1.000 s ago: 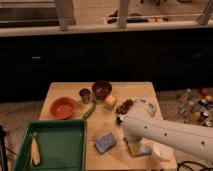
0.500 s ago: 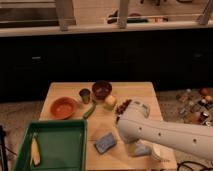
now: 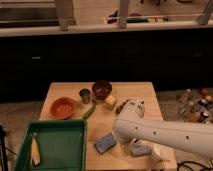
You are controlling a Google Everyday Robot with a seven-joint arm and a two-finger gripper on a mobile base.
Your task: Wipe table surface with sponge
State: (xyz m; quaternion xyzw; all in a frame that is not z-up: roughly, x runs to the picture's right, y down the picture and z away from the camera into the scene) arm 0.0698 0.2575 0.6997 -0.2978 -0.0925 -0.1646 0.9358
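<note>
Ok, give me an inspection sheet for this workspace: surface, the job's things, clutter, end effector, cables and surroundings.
Surface: light wooden table surface, crowded with items.
Job's things: blue-grey sponge lies flat near the front edge, right of the green tray.
Clutter: orange bowl, dark cup, dark bowl, yellow chunk, green vegetable, grey-blue block under the arm, pale yellow item in the tray.
End effector: end effector at the tip of the white arm, above the table's middle right, behind the sponge.
Cables: black cables at the bottom right and far left edges.
Surroundings: dark cabinets behind; small items on the floor at right.
</note>
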